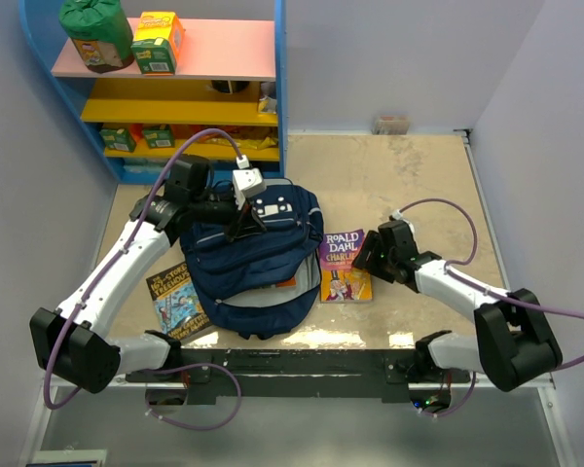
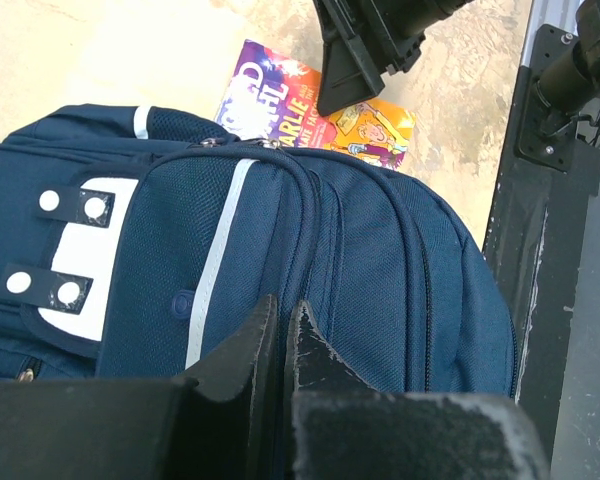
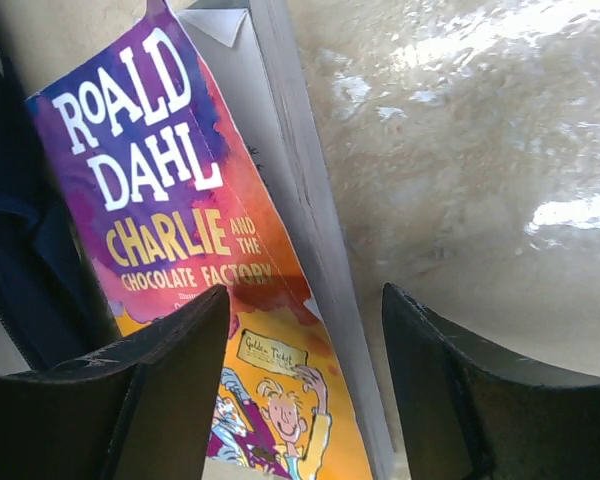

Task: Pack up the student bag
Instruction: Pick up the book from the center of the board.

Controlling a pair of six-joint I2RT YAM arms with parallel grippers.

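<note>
The student bag [image 1: 258,263], navy with a white patch [image 2: 80,250] and a thin light stripe, stands open toward the front, its upper side held up, in the middle of the table. My left gripper [image 1: 243,226] is well above the table at the bag's raised upper part, fingers pressed together [image 2: 283,315] against the fabric; I cannot tell whether any cloth is pinched. A Roald Dahl book [image 1: 344,265] lies face up just right of the bag. My right gripper [image 3: 305,300] is open astride the book's [image 3: 170,220] right edge, one finger above the cover, the other above the bare table.
A second colourful book [image 1: 175,300] lies left of the bag near the front edge. A blue shelf unit [image 1: 175,78] at the back left holds a green bag [image 1: 97,34] and cartons [image 1: 159,42]. An orange sliver [image 1: 286,281] shows at the bag's side.
</note>
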